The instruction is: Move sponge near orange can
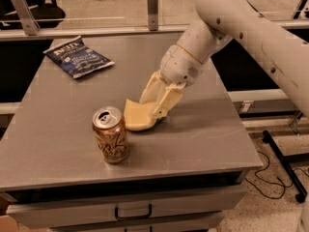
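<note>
Camera view: gripper (158, 111) near the middle of the tabletop (207, 139), its cream fingers (165, 99) opening around the sponge (136, 118), whose free end droops onto the surface. The sponge sits just beside the can (111, 135), which stands toward the front edge; the chip bag (77, 57) lies at the back left corner. Task judged nearly done: only full release and withdrawal remain.

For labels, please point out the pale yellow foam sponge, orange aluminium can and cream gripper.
sponge (135, 117), camera view, bare left part.
orange can (111, 138), camera view, scripted side.
gripper (152, 109), camera view, between fingertips opening around sponge.
</note>
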Motion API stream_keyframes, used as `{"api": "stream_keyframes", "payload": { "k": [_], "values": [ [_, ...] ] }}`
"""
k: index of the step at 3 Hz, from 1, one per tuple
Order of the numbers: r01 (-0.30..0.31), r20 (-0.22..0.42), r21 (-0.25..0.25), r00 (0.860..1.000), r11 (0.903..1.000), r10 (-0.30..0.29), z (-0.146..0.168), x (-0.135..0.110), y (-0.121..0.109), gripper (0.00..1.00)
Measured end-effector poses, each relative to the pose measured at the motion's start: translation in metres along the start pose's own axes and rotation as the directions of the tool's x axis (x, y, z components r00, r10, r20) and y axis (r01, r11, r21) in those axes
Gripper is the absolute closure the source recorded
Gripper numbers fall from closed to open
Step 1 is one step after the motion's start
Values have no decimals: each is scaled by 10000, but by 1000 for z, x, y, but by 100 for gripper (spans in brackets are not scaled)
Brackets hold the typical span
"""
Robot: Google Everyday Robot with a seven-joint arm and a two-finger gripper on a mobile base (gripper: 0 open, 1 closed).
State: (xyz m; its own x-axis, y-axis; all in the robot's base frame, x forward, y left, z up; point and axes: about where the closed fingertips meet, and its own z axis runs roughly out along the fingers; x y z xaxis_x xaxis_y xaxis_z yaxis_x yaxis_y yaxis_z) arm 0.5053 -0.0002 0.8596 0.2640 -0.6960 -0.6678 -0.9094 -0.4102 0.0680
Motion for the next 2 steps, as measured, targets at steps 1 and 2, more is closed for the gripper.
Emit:
{"api": "stream_keyframes", "payload": {
  "k": [1, 2],
  "values": [
    [8, -51, -114, 10000, 9999, -8, 3, -2, 4, 36],
    [-26, -81, -346, 10000, 9994, 23, 9, -4, 7, 12]
  ]
}}
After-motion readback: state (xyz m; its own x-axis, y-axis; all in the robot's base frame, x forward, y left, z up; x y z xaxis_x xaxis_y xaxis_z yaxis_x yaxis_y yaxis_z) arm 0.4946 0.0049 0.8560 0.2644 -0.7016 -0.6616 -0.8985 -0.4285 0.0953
